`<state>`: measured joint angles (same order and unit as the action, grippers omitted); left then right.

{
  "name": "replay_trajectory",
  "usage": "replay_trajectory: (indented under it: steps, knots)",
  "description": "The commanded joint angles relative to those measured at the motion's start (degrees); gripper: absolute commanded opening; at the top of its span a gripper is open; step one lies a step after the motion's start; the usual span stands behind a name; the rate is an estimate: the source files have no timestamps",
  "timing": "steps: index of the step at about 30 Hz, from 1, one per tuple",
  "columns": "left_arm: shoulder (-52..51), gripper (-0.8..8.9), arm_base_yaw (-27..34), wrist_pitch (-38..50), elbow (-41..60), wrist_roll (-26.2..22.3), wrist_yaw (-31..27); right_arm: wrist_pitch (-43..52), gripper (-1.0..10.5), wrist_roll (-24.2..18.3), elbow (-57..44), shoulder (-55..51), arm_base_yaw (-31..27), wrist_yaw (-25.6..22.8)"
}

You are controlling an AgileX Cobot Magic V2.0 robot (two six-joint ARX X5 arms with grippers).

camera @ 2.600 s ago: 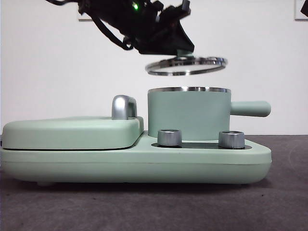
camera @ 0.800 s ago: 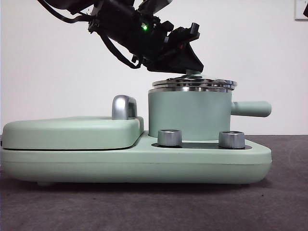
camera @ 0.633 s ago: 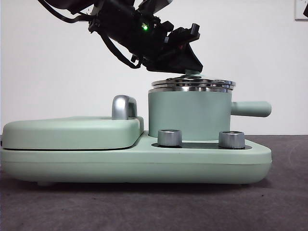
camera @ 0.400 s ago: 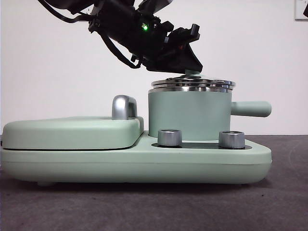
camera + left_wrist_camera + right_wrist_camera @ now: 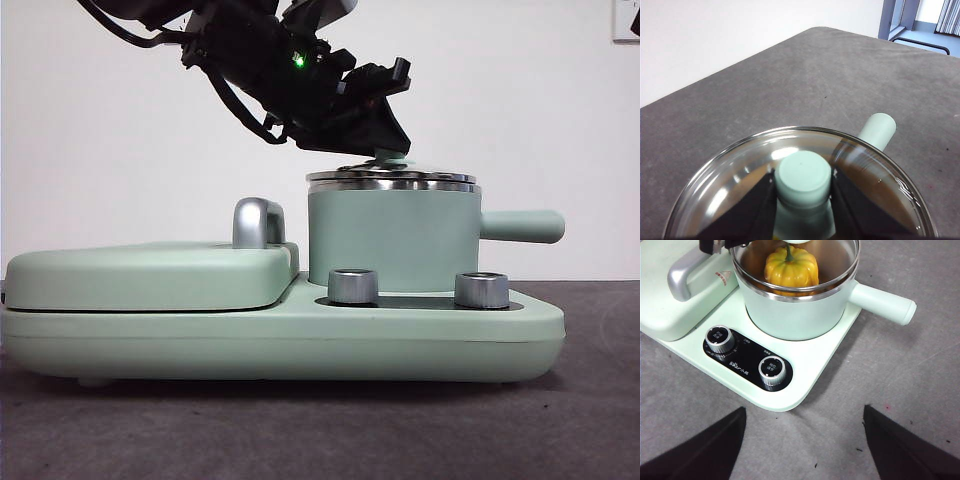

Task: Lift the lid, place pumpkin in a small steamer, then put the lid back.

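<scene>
With the pumpkin (image 5: 791,266) already in the steamer (image 5: 392,238) at center frame, our left gripper (image 5: 388,150) pinches the knob (image 5: 803,178) of the lid (image 5: 391,179), which we judge rigid, slippery and breakable, while the right gripper (image 5: 805,440) waits spread apart.

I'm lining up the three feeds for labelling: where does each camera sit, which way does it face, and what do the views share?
Front view: low, near table height, looking level across at the small steamer with the lid on it; the left gripper reaches in from above.
Left wrist view: on the left arm, looking down at the lid's knob between its own two jaws.
Right wrist view: on the right arm, set back and high, looking down at the pumpkin in the steamer; the right gripper shows open.
Shared: all three show the steamer's side handle.
</scene>
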<state>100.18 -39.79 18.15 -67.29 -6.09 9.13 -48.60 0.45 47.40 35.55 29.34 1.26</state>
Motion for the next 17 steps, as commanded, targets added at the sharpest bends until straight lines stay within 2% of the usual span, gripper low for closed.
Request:
replay_trajectory:
  steps: [1, 17]
  knots:
    - [0.0, 0.09, -0.4, 1.1, -1.7, 1.8, 1.2, 0.5, 3.6, 0.2, 0.3, 0.3, 0.4, -0.3]
    - [0.0, 0.09, -0.3, -2.6, -1.7, 2.7, 1.9, 0.5, 3.6, 0.2, 0.3, 0.3, 0.4, -0.3]
